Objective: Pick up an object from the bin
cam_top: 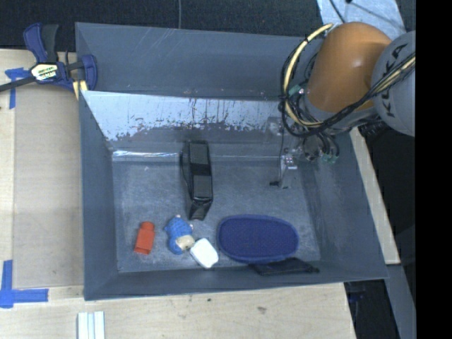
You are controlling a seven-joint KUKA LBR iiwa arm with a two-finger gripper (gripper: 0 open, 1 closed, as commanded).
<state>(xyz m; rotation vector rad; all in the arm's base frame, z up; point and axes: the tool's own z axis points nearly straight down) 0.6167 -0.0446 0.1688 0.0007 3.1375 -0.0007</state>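
My gripper [284, 172] hangs over the bin's floor at the back right, below the orange-covered wrist. Nothing shows in it. A black elongated object [198, 177], like a folded tool, lies to its left, well apart, pointing front to back. A dark blue oval pad [257, 236] lies nearer the front, below the gripper. A flat black piece [284, 267] sticks out from under the pad's front edge.
Along the front left lie a small orange block [144, 238], a small blue and tan item [179, 234] and a white block [205, 253], close together. The bin's sloped walls rise on all sides.
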